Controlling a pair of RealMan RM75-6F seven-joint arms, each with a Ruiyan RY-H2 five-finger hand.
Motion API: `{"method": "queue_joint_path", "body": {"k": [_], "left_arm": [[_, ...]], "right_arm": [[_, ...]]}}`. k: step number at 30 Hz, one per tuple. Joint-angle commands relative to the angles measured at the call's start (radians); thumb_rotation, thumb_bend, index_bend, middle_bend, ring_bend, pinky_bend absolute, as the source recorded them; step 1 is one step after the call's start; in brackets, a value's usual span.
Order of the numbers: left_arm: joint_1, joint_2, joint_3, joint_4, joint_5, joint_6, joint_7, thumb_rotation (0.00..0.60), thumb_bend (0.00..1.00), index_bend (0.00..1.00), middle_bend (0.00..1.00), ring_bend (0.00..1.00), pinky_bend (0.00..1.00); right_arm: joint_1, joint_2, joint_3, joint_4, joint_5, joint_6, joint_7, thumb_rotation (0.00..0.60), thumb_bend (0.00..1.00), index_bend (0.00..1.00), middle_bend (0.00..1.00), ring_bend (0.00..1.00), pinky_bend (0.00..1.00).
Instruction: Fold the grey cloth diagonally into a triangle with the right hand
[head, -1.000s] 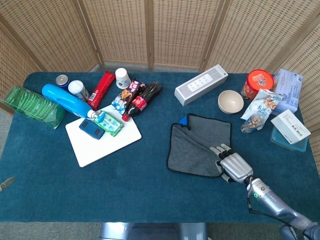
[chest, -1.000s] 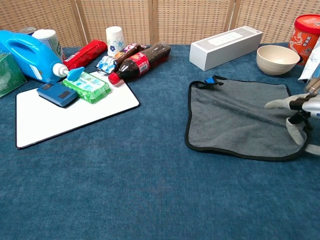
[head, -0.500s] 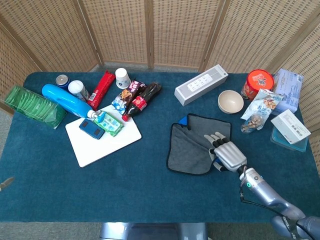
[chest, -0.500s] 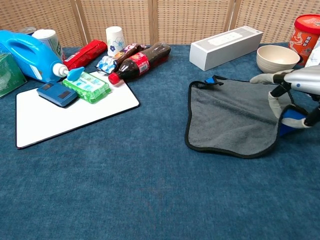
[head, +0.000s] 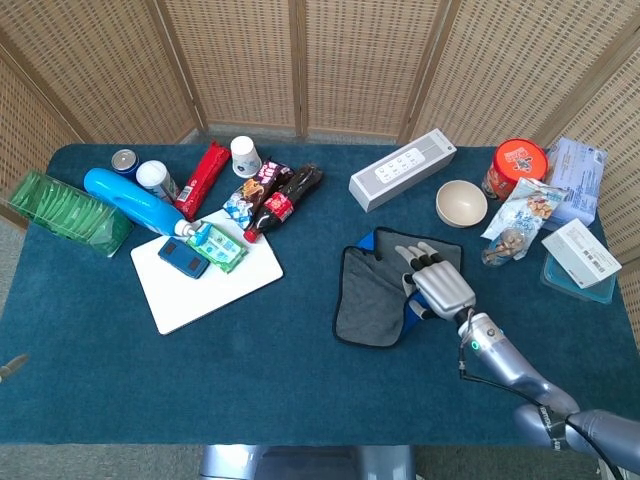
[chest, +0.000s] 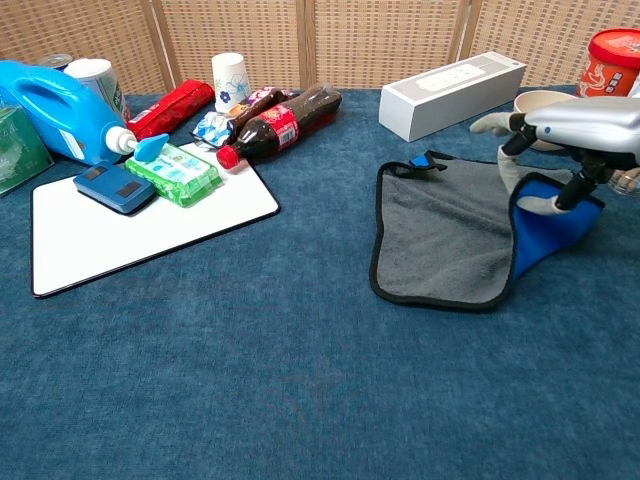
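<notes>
The grey cloth (head: 368, 295) (chest: 440, 235) lies on the blue table right of centre, grey side up with a black hem. Its near right corner is lifted and turned over, showing the blue underside (chest: 545, 232). My right hand (head: 435, 281) (chest: 560, 130) pinches that lifted corner and hovers above the cloth's right half. A small blue tab (chest: 421, 161) marks the far left corner. A fingertip of the left hand shows at the left edge of the head view.
A cream bowl (head: 461, 203) and a long white box (head: 402, 174) stand just behind the cloth. Snack packets (head: 520, 220) and a red tin (head: 515, 168) lie at the right. A white board (head: 205, 270), cola bottle (head: 283, 200) and blue jug (head: 135, 203) sit at the left.
My right hand has lifted the cloth's near right corner and carried it up and towards the far left, folding the cloth over so its blue underside now shows.
</notes>
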Motion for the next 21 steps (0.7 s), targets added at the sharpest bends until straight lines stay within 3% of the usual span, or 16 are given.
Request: {"method": "queue_joint_path", "body": {"k": [1, 11, 21], "left_arm": [[-0.002, 0.0, 0.0, -0.001, -0.002, -0.003, 0.0, 0.6, 0.07, 0.02, 0.0, 0.0, 0.0], [-0.008, 0.001, -0.004, -0.003, -0.017, -0.018, -0.004, 0.6, 0.07, 0.02, 0.0, 0.0, 0.0], [-0.023, 0.003, -0.014, 0.0, -0.049, -0.05, -0.012, 0.6, 0.07, 0.02, 0.0, 0.0, 0.0]], "right_arm": [[0.031, -0.017, 0.036, 0.006, 0.055, -0.022, -0.026, 0.6, 0.44, 0.89, 0.0, 0.0, 0.04], [0.122, -0.086, 0.102, 0.052, 0.215, -0.063, -0.121, 0.6, 0.44, 0.89, 0.0, 0.0, 0.04], [0.197, -0.191, 0.126, 0.177, 0.306, -0.084, -0.158, 0.6, 0.44, 0.9, 0.0, 0.0, 0.04]]}}
